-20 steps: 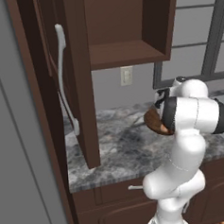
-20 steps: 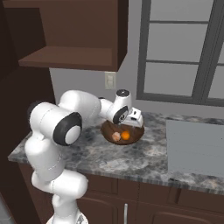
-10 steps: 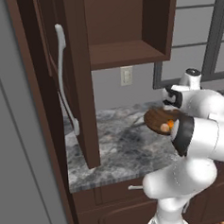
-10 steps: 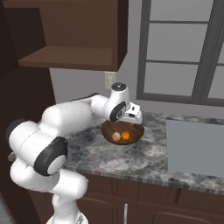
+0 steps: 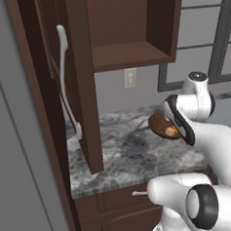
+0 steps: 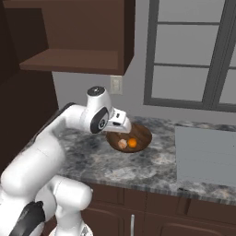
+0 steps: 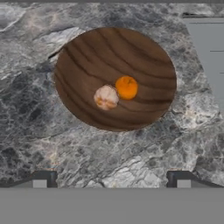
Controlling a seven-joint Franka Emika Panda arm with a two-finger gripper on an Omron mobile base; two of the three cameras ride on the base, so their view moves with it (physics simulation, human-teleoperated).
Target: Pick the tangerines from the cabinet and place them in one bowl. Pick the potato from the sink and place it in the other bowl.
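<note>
- Your gripper (image 7: 111, 179) hangs above the counter (image 7: 39, 131), fingers spread wide, pinching nothing.
- Ahead of the fingertips sits the bowl (image 7: 87, 48); inside, the tangerine (image 7: 127, 87) touches a pale lump (image 7: 106, 97), possibly the potato.

The robot arm hides much of the wooden bowl (image 5: 159, 125) in the left base view. The sink (image 6: 206, 156) runs off the right edge. The pale lump (image 7: 106, 97) beside the tangerine (image 7: 127, 87) is too blurred to identify.
</note>
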